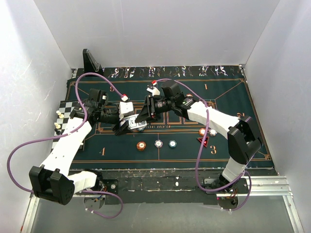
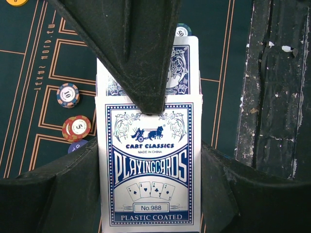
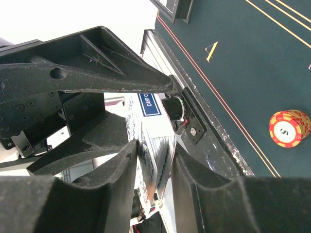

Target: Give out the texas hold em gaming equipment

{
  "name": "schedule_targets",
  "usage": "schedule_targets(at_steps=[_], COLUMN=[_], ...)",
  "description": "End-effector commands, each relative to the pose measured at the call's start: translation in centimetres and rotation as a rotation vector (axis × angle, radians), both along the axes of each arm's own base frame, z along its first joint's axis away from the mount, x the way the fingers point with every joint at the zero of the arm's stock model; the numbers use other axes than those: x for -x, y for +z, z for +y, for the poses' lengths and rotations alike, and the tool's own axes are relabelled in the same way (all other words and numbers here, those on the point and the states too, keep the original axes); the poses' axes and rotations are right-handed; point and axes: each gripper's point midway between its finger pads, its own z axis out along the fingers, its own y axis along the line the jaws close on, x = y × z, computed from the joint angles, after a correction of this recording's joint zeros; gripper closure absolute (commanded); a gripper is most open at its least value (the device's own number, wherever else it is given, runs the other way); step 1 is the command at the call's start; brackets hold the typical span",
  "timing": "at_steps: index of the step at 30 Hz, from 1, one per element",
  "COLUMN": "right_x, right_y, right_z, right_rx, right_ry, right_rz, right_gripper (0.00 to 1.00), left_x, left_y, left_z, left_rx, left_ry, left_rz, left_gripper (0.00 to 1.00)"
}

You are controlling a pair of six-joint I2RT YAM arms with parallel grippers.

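Observation:
My left gripper [image 2: 149, 165] is shut on a blue-and-white playing card box [image 2: 149, 160], held above the middle of the mat [image 1: 228, 102]. The box top is open and blue-backed cards [image 2: 182, 63] stick out. My right gripper [image 3: 155, 150] straddles that open end [image 3: 158, 141], one finger [image 2: 141, 58] lying over the box front, both fingers against the pack. The two grippers meet [image 1: 137, 121] in the top view. An orange chip [image 1: 141, 145], a white chip [image 1: 158, 143] and a teal chip [image 1: 172, 143] lie in a row below. A red triangular marker [image 1: 203, 141] and two chips [image 1: 207, 131] lie to the right.
A chequered board [image 1: 68, 109] lies at the mat's left edge, with a black stand [image 1: 91, 60] at the back left. White walls close in on three sides. A 10 chip [image 2: 67, 95] and a red 5 chip [image 2: 77, 127] lie under the left wrist.

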Motion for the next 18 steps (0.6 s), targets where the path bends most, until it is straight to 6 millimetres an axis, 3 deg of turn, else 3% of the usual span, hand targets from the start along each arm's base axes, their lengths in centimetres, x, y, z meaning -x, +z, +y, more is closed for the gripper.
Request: schedule_targets(at_steps=[1,8,18], right_x=[0.2,0.1,-0.1], right_y=[1.9,2.2,2.7], right_z=[-1.0,-2.3,-2.1], right_rx=[-0.024,-0.052,-0.064], right_ry=[0.003,-0.014,-0.007], right_rz=[-0.048,-0.040,-0.043], right_gripper=[0.61,0.59,0.59], left_x=[0.1,0.0,-0.3], left_y=[1.7,1.9,2.2], left_z=[-0.3,-0.5,-0.5], left_rx=[0.043,0.050,0.054], left_ry=[-0.015,-0.015,-0.014], left_rz=[-0.046,-0.046,-0.049], left_gripper=[0.92,0.93,0.94])
